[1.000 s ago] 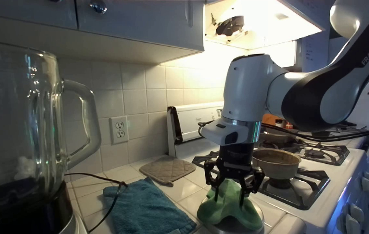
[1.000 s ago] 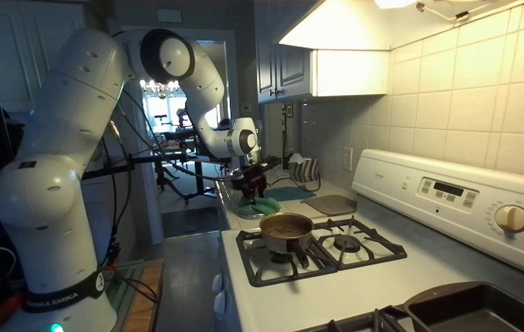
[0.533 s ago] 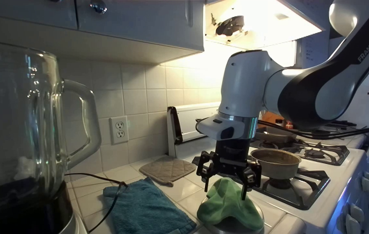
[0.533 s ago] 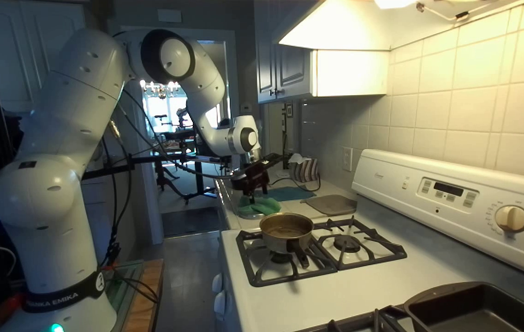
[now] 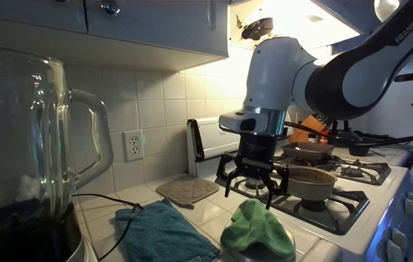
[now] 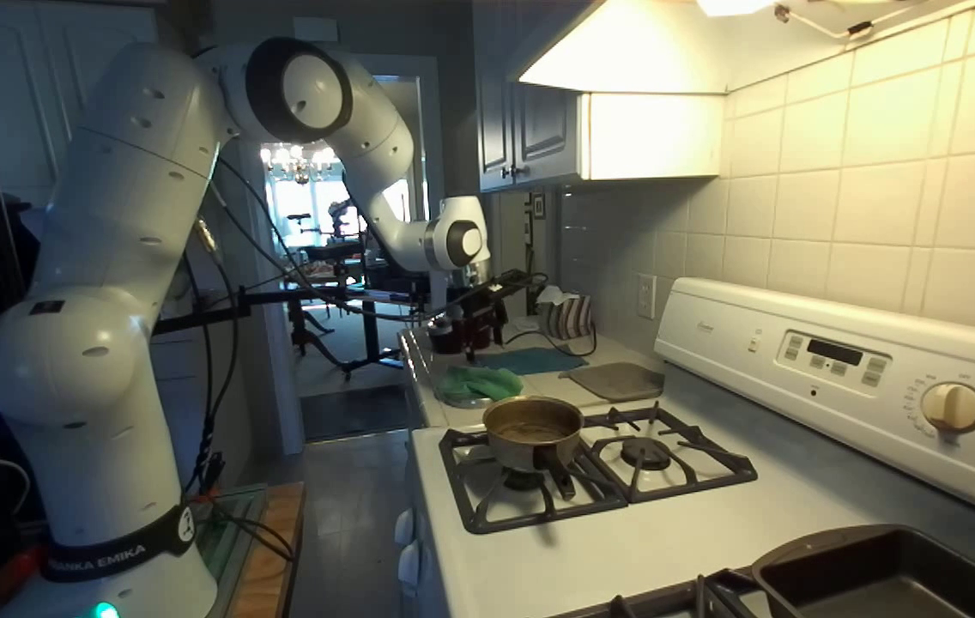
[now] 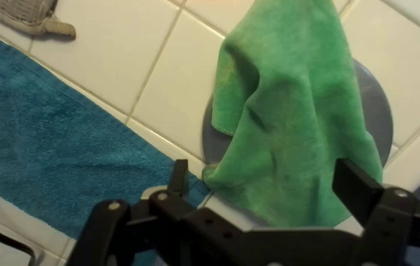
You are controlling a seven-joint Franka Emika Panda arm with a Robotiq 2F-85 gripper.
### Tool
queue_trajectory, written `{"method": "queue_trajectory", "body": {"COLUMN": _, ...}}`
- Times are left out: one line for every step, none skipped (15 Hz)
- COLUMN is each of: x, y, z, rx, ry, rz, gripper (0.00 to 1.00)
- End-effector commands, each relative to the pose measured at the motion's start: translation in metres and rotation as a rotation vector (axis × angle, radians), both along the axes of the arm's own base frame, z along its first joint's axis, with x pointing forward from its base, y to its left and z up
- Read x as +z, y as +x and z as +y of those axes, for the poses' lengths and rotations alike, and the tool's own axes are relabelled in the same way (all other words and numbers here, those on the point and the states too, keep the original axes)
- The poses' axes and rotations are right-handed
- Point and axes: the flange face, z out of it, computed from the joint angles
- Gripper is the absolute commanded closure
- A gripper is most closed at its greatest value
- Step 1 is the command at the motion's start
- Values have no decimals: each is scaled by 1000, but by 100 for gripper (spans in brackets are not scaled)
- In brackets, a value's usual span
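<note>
"How's the end effector (image 5: 247, 202)?"
"Released, two fingers (image 7: 355, 186) parted above one rumpled green cloth (image 5: 255, 229)."
"Lying where?"
"Over one round grey object (image 7: 375, 107), beside one blue terry towel (image 5: 166, 233), on the white-tiled table (image 5: 210, 214)."

The tabletop (image 5: 206, 214) by me is white tile with pale grout. A teal towel (image 5: 163, 233) lies spread on it, a dark cord (image 5: 137, 206) trailing over one edge. Near the towel a quilted grey pot holder (image 5: 187, 189) lies flat, and just beside a towel corner sits a round grey object (image 7: 376, 107), largely covered. A glass blender (image 5: 28, 145) and a striped box (image 6: 566, 319) stand here too.
</note>
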Motion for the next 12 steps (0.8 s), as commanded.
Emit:
{"method": "queue_trajectory", "body": {"x": 32, "y": -3, "z": -21, "rx": -108, "ry": 42, "rz": 23, "gripper": 0}}
{"method": "queue_trajectory", "body": {"x": 39, "y": -2, "z": -28, "rx": -136, "ry": 57, "rz": 28, "gripper": 0}}
{"method": "queue_trajectory", "body": {"x": 46, "y": -2, "z": -35, "rx": -165, "ry": 69, "rz": 29, "gripper": 0}}
{"method": "queue_trajectory", "body": {"x": 51, "y": -2, "z": -42, "rx": -189, "ry": 83, "rz": 28, "gripper": 0}}
{"method": "queue_trajectory", "body": {"x": 55, "y": -3, "z": -48, "rx": -207, "ry": 93, "rz": 35, "gripper": 0}}
{"method": "queue_trajectory", "body": {"x": 57, "y": -5, "z": -54, "rx": -227, "ry": 102, "rz": 39, "gripper": 0}}
{"method": "queue_trajectory", "body": {"x": 49, "y": 10, "z": -40, "rx": -180, "ry": 88, "rz": 22, "gripper": 0}}
{"method": "queue_trajectory", "body": {"x": 52, "y": 9, "z": -45, "rx": -195, "ry": 92, "rz": 25, "gripper": 0}}
{"method": "queue_trajectory", "body": {"x": 54, "y": 7, "z": -48, "rx": -201, "ry": 93, "rz": 26, "gripper": 0}}
{"method": "queue_trajectory", "body": {"x": 54, "y": 5, "z": -50, "rx": -204, "ry": 92, "rz": 27, "gripper": 0}}
{"method": "queue_trajectory", "body": {"x": 54, "y": 4, "z": -50, "rx": -205, "ry": 91, "rz": 28, "gripper": 0}}
{"method": "queue_trajectory", "body": {"x": 53, "y": 3, "z": -50, "rx": -206, "ry": 90, "rz": 30, "gripper": 0}}
